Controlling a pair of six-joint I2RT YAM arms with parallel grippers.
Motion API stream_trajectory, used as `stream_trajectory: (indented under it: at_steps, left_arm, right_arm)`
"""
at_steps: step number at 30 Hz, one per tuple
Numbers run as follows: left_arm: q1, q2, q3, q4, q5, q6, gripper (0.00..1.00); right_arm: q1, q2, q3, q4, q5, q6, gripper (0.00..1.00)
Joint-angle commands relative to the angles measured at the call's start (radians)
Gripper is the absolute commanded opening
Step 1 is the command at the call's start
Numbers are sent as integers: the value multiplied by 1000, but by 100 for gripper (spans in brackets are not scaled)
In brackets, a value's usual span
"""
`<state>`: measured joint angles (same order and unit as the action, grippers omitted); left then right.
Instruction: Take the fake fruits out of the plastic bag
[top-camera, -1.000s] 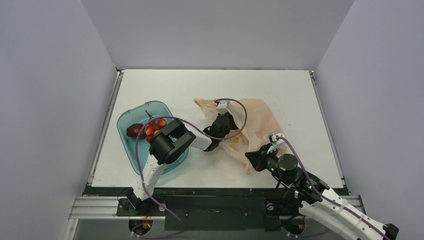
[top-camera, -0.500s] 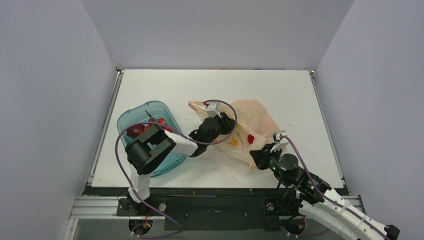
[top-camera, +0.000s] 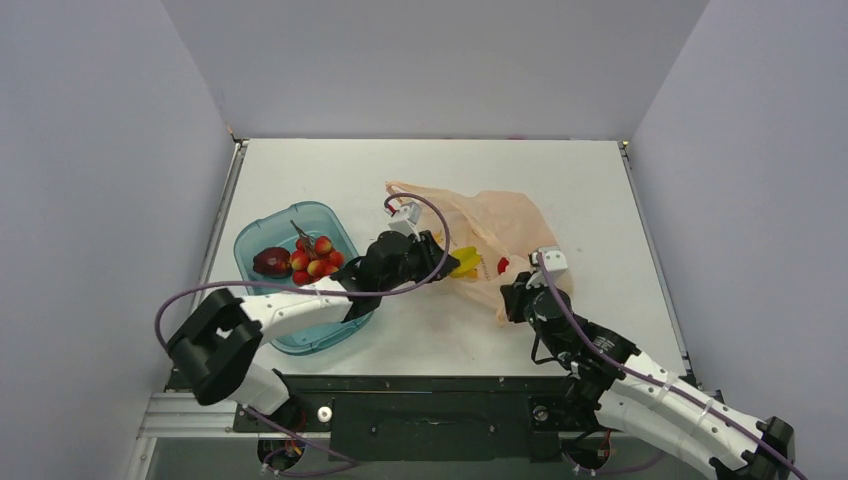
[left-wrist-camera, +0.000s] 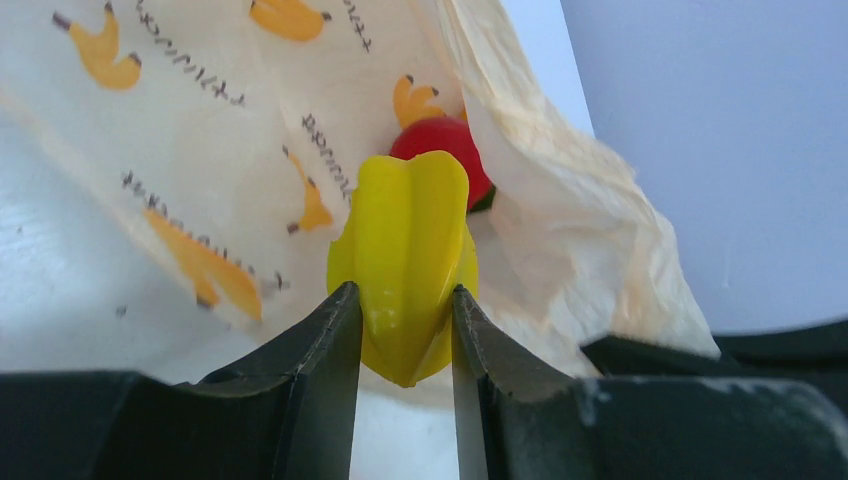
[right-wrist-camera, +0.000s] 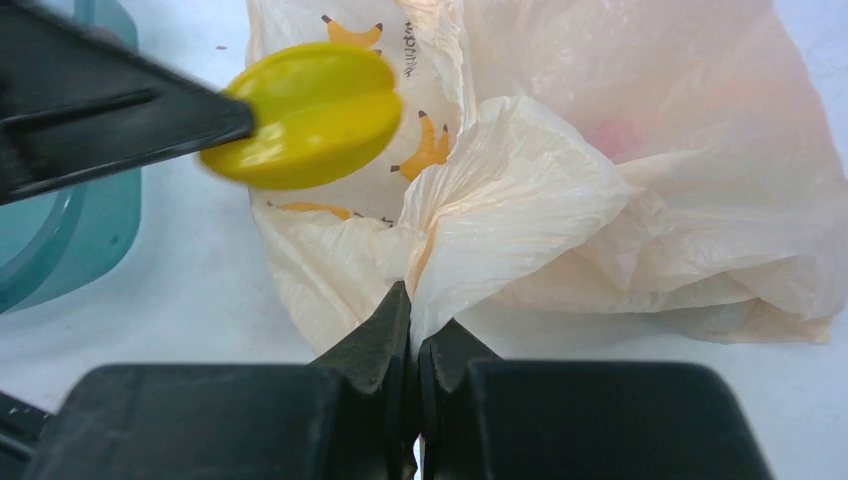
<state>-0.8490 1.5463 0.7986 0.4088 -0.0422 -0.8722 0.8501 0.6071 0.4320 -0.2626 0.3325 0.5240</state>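
My left gripper (top-camera: 447, 267) (left-wrist-camera: 404, 325) is shut on a yellow ridged fruit (left-wrist-camera: 408, 250), held just outside the mouth of the peach-orange plastic bag (top-camera: 500, 235). The fruit also shows in the top view (top-camera: 463, 264) and in the right wrist view (right-wrist-camera: 310, 115). A round red fruit (left-wrist-camera: 445, 150) lies inside the bag (left-wrist-camera: 230, 150), seen in the top view (top-camera: 502, 265) too. My right gripper (top-camera: 512, 298) (right-wrist-camera: 413, 325) is shut on a fold of the bag (right-wrist-camera: 520, 190) at its near edge. The red-yellow grape bunch (top-camera: 313, 258) and a dark red fruit (top-camera: 270, 262) lie in the teal tray (top-camera: 262, 232).
The teal tray stands at the left of the white table (top-camera: 600, 190), and its corner shows in the right wrist view (right-wrist-camera: 60, 240). Purple cables loop over both arms. Grey walls close in the table's sides and back.
My left gripper has pulled back to the left out of the bag with the yellow fruit in it. The left arm has risen. The right gripper has shifted slightly, still holding the bag.
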Motion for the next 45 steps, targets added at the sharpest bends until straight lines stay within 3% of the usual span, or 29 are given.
stream_trajectory:
  at_steps: [1,5,10,14,17,23,31,36,38,39,41,45]
  left_arm:
    - [6,-217,-1,-337,62,69,0]
    - [11,-390,97,-725,14,214,0]
    - [18,-482,284,-1239,-182,335,0]
    - [32,-481,375,-1535,-349,285,0]
    - [41,-474,383,-1660,-489,156,0]
    - [97,-458,256,-1599,-544,58,0]
    - [162,-397,107,-1245,-549,66,0]
    - [172,-354,59,-1112,-527,82,0]
    - [187,-338,52,-1101,-494,84,16]
    - [191,-334,49,-1101,-479,82,33]
    - [197,-337,35,-1094,-456,80,51]
    - [205,-395,-5,-1076,-438,83,68]
  right_arm:
    - [-9,46,62,68,104,-80,0]
    - [-14,63,58,74,111,-111,0]
    - [-32,48,42,75,93,-129,0]
    - [-68,34,27,76,57,-131,0]
    - [-89,29,21,83,28,-127,0]
    - [-110,33,28,88,-11,-133,0]
    - [-115,21,25,88,-30,-126,0]
    - [-115,25,26,95,-58,-113,0]
    - [-117,28,28,95,-64,-111,0]
    - [-116,28,28,94,-65,-111,0]
    - [-117,25,27,94,-65,-111,0]
    - [-116,30,28,95,-69,-112,0]
